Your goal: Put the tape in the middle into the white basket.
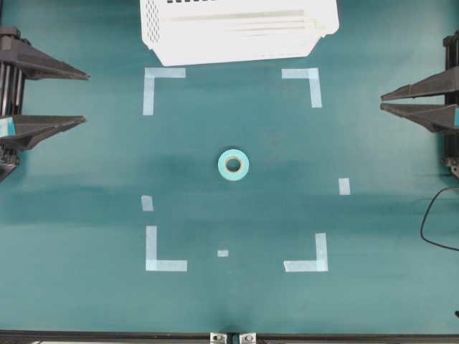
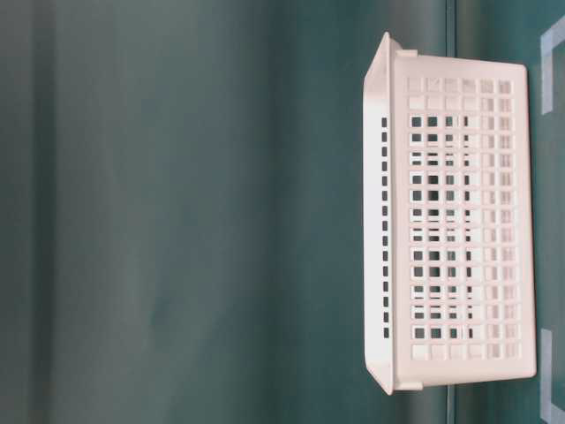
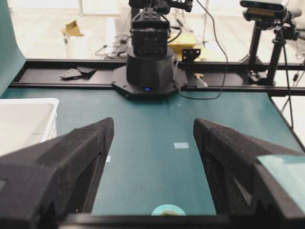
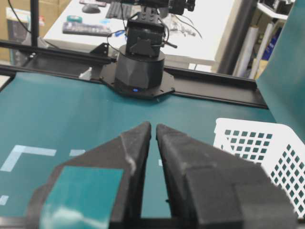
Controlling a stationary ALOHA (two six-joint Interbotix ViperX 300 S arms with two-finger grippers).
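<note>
Teal tape (image 1: 233,164) lies flat at the mat's centre, well apart from the white basket (image 1: 237,32) at twelve o'clock, so I judge nothing done yet: my left gripper (image 1: 84,97) waits at nine with jaws spread, my right gripper (image 1: 382,101) at three nearly closed, both empty.

**Teal Table, Pale Tape Marks**

A teal table (image 1: 86,301) carried four pale-blue corner marks (image 1: 165,249) framing a square. Small loose tape strips (image 1: 344,186) lay near its edges. A black cable (image 1: 430,222) looped at the right side.
</note>
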